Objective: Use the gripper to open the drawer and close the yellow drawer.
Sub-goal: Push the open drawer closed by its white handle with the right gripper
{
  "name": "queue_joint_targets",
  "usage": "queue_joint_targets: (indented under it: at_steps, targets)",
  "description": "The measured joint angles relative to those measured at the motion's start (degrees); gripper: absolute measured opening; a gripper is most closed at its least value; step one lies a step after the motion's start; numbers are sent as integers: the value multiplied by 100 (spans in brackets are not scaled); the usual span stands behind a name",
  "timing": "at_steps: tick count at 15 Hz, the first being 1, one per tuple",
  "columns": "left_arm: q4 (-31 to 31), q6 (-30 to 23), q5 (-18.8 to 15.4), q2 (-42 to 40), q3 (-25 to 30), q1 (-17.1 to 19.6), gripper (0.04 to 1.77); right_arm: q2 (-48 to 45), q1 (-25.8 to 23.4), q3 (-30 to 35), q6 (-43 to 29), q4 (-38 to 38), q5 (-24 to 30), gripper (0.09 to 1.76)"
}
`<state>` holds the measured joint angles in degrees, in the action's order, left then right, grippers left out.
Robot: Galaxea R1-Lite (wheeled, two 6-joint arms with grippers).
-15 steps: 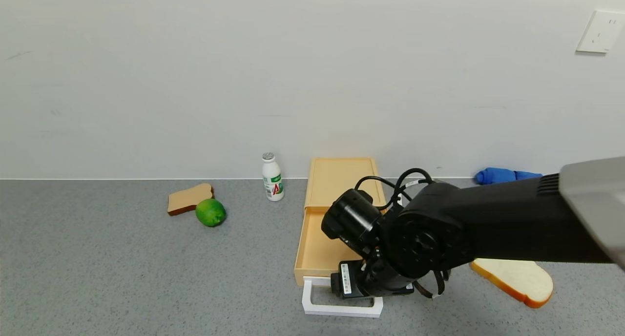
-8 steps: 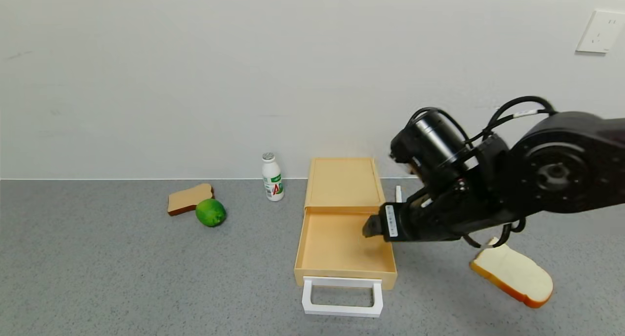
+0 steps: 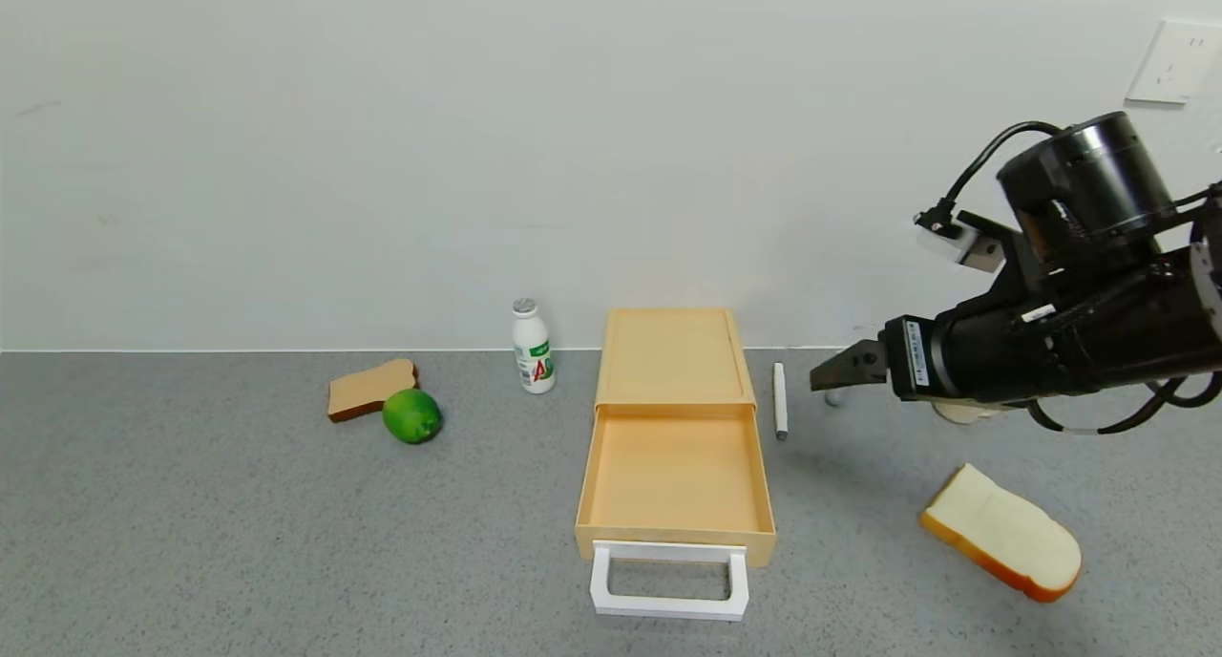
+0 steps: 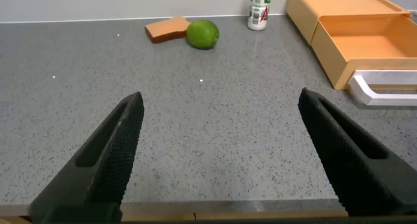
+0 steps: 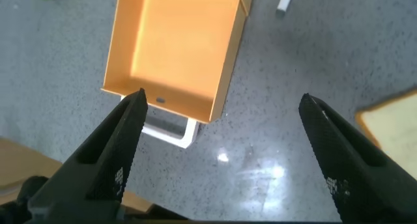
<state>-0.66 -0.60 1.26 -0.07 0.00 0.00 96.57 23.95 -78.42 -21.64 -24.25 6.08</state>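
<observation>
Drawer stands pulled out, handle toward the robot, left of the raised right end effector, wide open and empty.

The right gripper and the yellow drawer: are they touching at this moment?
Apart. In the head view the right gripper hangs to the right of the yellow drawer, with bare counter and a white pen between them. The drawer tray is pulled out.
</observation>
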Motion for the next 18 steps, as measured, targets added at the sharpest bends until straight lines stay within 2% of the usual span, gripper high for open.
queue_joint_targets:
  at_steps: [3, 6, 18]
  targets:
    - [4, 0, 0, 0, 0, 0, 172, -347, -325, 789, 299, 798, 271, 171]
    - [2, 2, -2, 0, 0, 0, 172, -499, -430, 1304, 380, 1314, 375, 171]
    - [2, 0, -2, 0, 0, 0, 172, -549, -417, 1541, 369, 1397, 336, 171]
